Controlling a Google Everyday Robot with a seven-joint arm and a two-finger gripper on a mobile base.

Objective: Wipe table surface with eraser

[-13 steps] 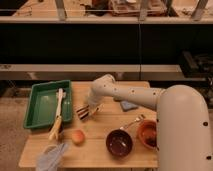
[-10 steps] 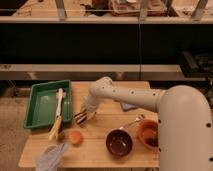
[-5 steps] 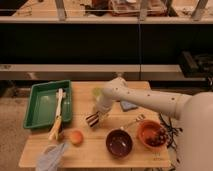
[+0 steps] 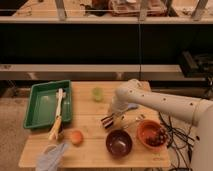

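My gripper (image 4: 108, 121) hangs low over the middle of the wooden table (image 4: 90, 122), at the end of the white arm (image 4: 150, 102) that reaches in from the right. It is shut on a small dark eraser (image 4: 107, 123) with pale stripes. The eraser rests on or just above the tabletop, left of the dark bowl's far rim.
A green tray (image 4: 42, 105) holding a wooden-handled brush (image 4: 58, 112) stands at the left. An orange fruit (image 4: 76, 136) and a blue cloth (image 4: 50, 157) lie at the front left. A dark bowl (image 4: 119, 142), an orange bowl (image 4: 151, 134) and a green cup (image 4: 97, 93) stand nearby.
My gripper has slid with the eraser to the right across the table, from near the tray's corner toward the middle. The arm's elbow swung right with it.
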